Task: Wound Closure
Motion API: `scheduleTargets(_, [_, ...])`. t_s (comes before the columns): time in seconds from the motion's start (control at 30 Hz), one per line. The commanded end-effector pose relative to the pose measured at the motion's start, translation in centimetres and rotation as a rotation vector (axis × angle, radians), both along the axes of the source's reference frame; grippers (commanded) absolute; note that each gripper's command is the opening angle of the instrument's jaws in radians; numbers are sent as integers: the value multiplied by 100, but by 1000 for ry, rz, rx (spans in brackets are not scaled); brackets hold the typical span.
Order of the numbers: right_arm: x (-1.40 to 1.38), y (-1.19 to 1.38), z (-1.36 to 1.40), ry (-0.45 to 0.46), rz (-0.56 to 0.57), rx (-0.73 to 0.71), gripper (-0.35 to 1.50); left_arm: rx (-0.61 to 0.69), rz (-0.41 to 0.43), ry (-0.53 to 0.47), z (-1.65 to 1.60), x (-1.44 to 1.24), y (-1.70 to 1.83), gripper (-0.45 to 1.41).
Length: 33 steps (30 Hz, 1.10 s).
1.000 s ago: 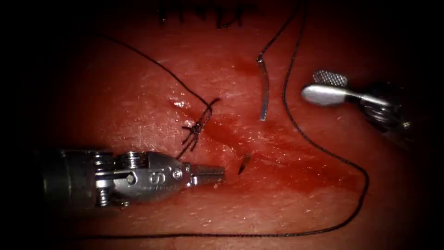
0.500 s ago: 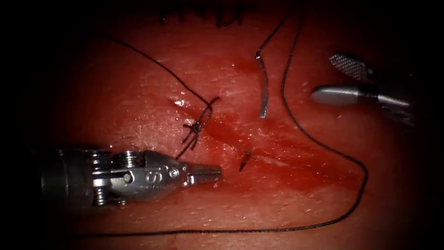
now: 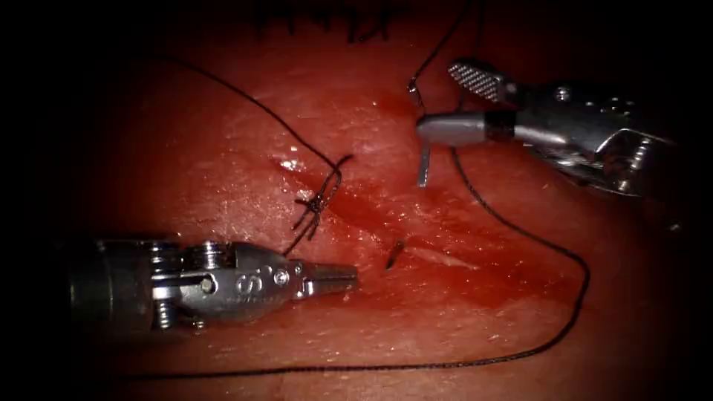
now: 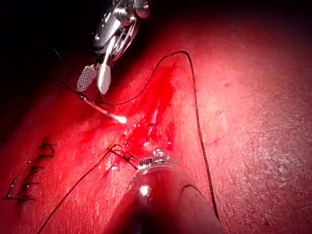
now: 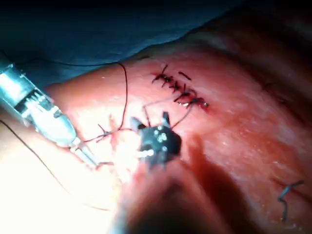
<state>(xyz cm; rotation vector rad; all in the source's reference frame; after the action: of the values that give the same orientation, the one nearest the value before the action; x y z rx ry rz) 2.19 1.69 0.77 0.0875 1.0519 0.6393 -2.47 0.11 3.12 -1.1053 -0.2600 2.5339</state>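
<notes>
The curved needle (image 3: 423, 165) is in the tissue (image 3: 223, 148). Its tail stands up on the right of the cut (image 3: 371, 215), and its tip (image 3: 394, 256) pokes out just ahead of my left tool. My right tool (image 3: 437, 98) is open, its jaws either side of the needle's tail and holding nothing. My left tool (image 3: 349, 276) lies low on the left, shut and holding nothing. Black thread (image 3: 583, 286) runs from the tail in a long loop. The left wrist view shows the right tool (image 4: 97, 78) over the needle (image 4: 105, 109).
A tied knot (image 3: 318, 202) with short cut ends sits on the cut's upper left part. Older stitches (image 3: 349, 30) cross the far edge, and the right wrist view shows that stitch row (image 5: 178, 87). Red fluid (image 3: 505, 275) pools along the cut. The left tool (image 5: 53, 124) shows there too.
My right tool has swung left from the far right to the needle's tail, its jaws still open. The left tool, needle and knot have hardly moved.
</notes>
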Motion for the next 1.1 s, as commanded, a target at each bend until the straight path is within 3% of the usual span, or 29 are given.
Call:
scheduleTargets(0.03, [9,-8,14,2,-6,-6,146,1,1,-1,5,-6,-2,-13])
scheduleTargets(0.13, [20,-9,18,4,-4,-8,146,1,1,-1,5,-6,-2,-13])
scheduleTargets(0.2, [23,-10,17,6,-4,-7,135,1,1,-1,5,-5,-2,-13])
scheduleTargets(0.23, [24,-11,17,9,2,2,96,1,1,-1,5,-5,-2,-13])
scheduleTargets(0.3, [24,-12,16,6,53,50,-5,0,1,-1,5,-5,-2,-13])
scheduleTargets(0.33, [24,-11,16,-24,105,69,-35,1,1,-1,5,-5,-2,-13])
scheduleTargets(0.4, [23,-9,15,-56,159,83,-35,1,2,-2,5,-4,-2,-15])
scheduleTargets(0.7, [15,-25,19,-9,315,383,-35,1,2,-2,5,-4,-1,-15])
scheduleTargets(0.9, [18,-51,28,62,347,647,-35,1,3,-3,5,-3,-1,-15])
scheduleTargets(1.1, [21,-71,24,91,333,747,-35,1,4,-3,5,-3,0,-15])
